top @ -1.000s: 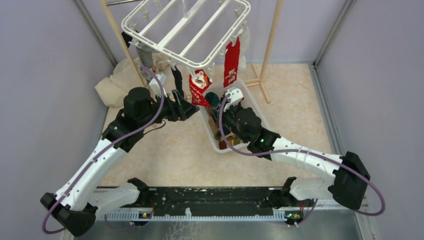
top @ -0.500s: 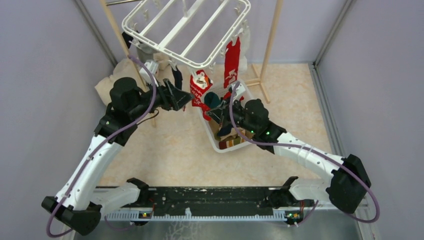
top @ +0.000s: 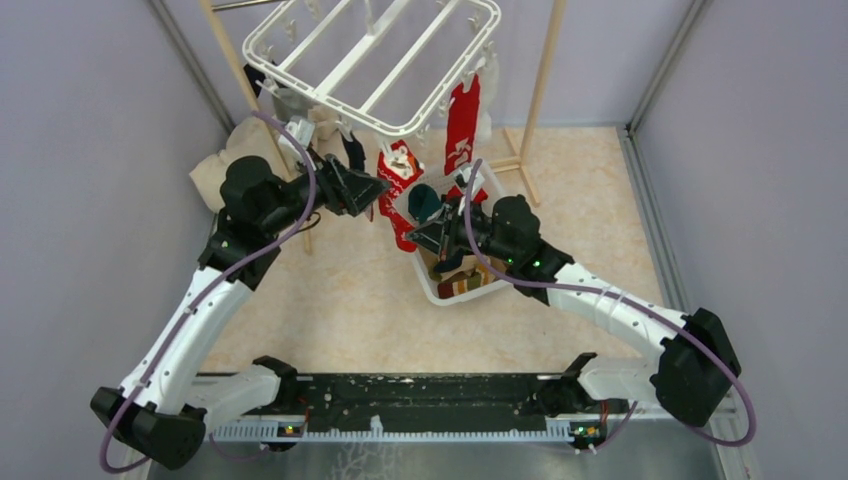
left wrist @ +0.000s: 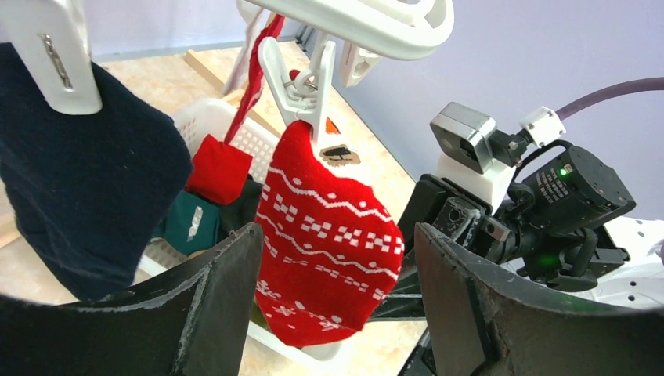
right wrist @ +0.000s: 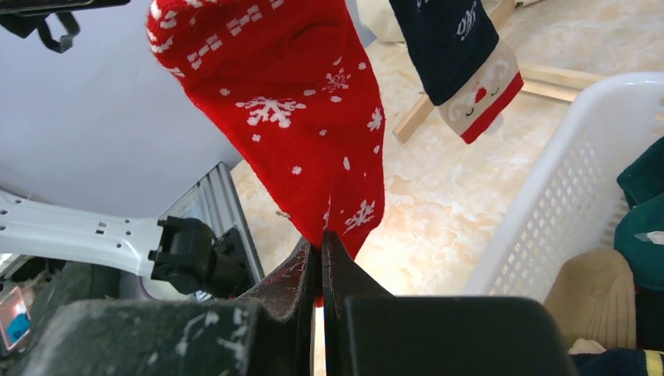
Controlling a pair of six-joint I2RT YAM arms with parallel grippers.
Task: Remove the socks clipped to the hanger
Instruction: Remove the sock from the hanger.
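Note:
The white hanger hangs at the back with socks clipped under it. A red snowflake-patterned sock hangs from a front clip. My right gripper is shut on that sock's lower tip; in the right wrist view the jaws pinch the fabric. My left gripper is open, its jaws either side of the same sock without touching it. A dark navy sock hangs just left of it. A second red sock hangs further right.
A white slatted basket with several socks stands on the floor under the hanger, and shows in the right wrist view. Wooden poles stand either side. A cream cloth pile lies at the left wall.
My right gripper stayed shut and moved only a little, at the tip of the red patterned sock. My left arm lifted and brought its open jaws around that sock.

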